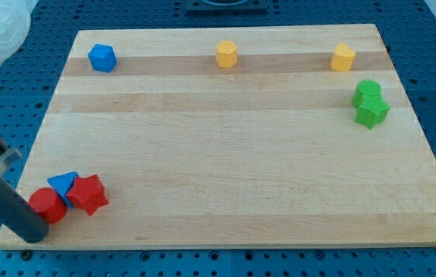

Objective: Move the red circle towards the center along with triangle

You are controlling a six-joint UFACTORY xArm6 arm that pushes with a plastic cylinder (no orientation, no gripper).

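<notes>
My tip (pixel 34 235), a bare rod with no gripper, touches the red circle (pixel 47 205) near left; an off-centre push probably sheds the blue triangle (pixel 64 185) sideways.

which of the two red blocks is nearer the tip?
The red circle: it sits right beside my tip at the view's bottom left. The red star lies farther right, past the blue triangle.

Two red blocks (pixel 48 205); two blue (pixel 101 58); two yellow (pixel 227 55); two green (pixel 367 91)
</notes>
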